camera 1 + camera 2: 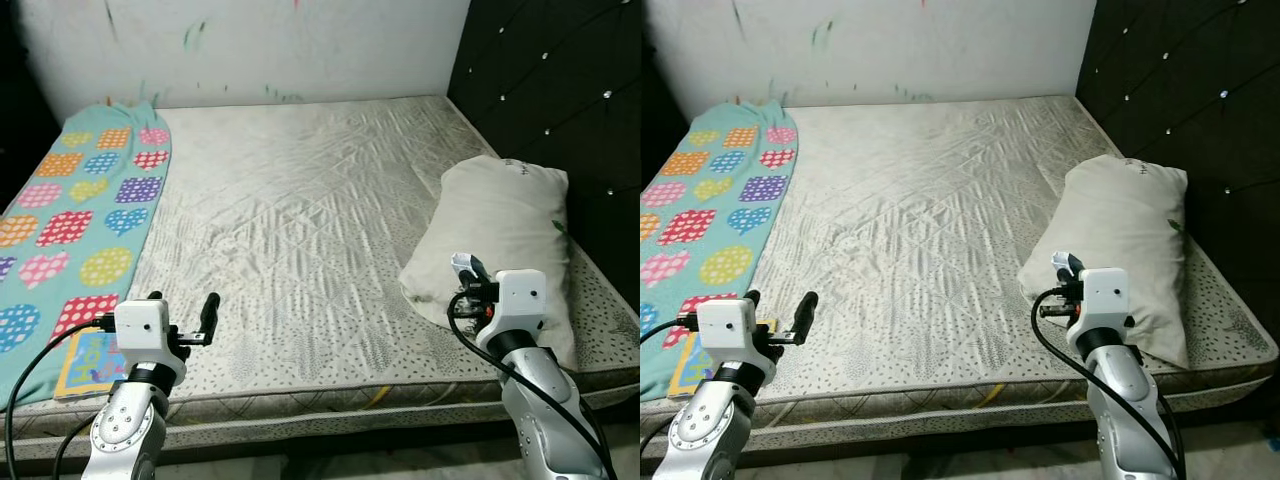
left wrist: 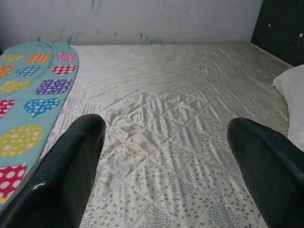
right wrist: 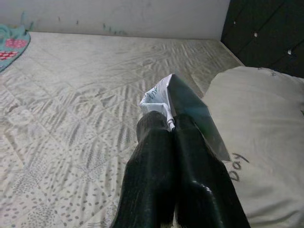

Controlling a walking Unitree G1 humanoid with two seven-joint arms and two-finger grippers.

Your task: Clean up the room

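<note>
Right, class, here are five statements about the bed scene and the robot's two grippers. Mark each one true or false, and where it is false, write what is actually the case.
1. The right gripper is shut on a small wrapper. True.
2. The left gripper has its fingers spread apart with nothing between them. True.
3. The pillow lies on the robot's left side of the mattress. False: it lies on the right side, by the dark headboard.
4. The heart-patterned blanket covers the pillow. False: it lies along the left edge of the mattress, apart from the pillow.
5. The left gripper is pressing on the pillow. False: it is held above the bare mattress near the front edge.
</note>
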